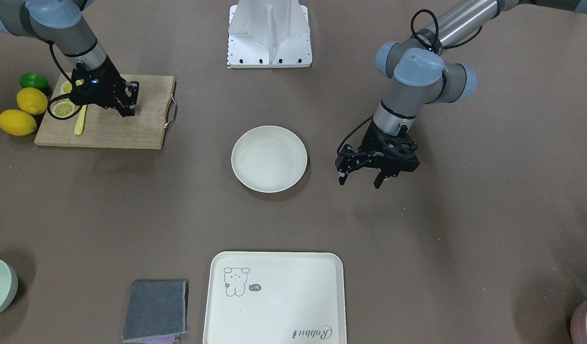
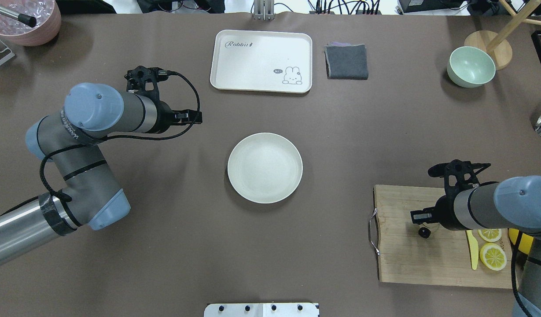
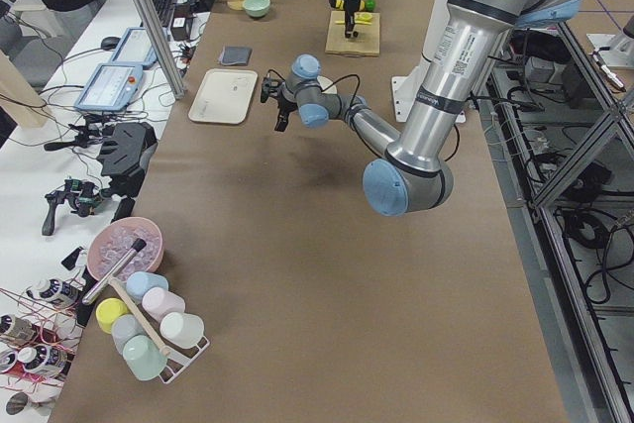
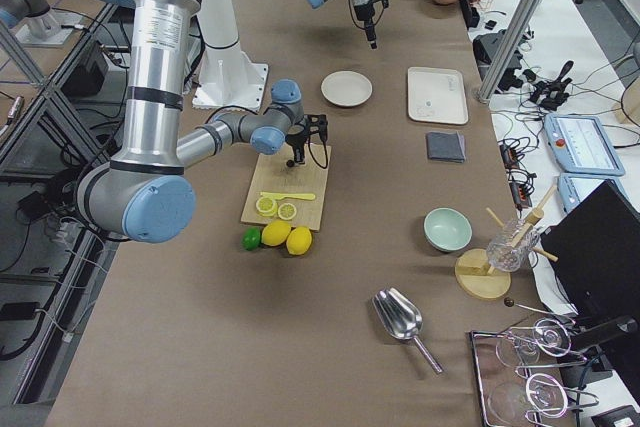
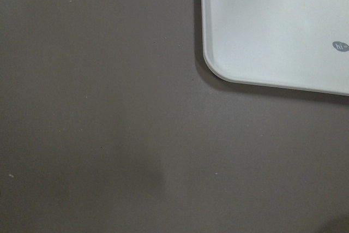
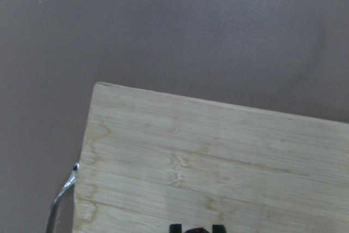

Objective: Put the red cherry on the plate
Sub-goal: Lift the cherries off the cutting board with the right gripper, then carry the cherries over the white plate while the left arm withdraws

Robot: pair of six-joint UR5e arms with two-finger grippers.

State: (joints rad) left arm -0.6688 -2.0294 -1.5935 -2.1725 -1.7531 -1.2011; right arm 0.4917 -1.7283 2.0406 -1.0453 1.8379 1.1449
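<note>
Across the worktop point(image 1: 441, 248) from the robot, the front camera has the right hand point(image 1: 130, 112) low over the cutting board point(image 1: 112, 131), fingers pointing down, lemon slices point(image 1: 64, 109) just beside it. The plate point(image 1: 269, 158) sits bare in the middle, well apart from the board. The left hand point(image 1: 359, 181) hovers beside the plate, jaws spread, holding nothing.

Up to the overhead: there's the red cherry point(image 2: 424, 233), a tiny dark bead right at the right hand's tips, over the board toward its handle side. Is it off the wood? Can't tell from here.

Left-end camera: the far arm is small over the board, the near arm's hand hangs above bare worktop. Right-end camera: the near arm is bent over the board, hand tip down at the surface, too small to say more.

Left wrist camera: brown worktop and a corner of the rabbit tray point(image 5: 272, 36), no fingers in shot.

Right wrist camera: two dark fingertips point(image 6: 174, 227) peek in at the bottom edge, drawn close with something dark between them. I read that as pinched on the cherry, and a thin grip by the look of it.

The danger? Tiny fruit, thin stems. Catch only a stem and the pair could swing or slip out on the carry to the plate. Let go too high and it may bounce or roll over that shallow rim
</note>
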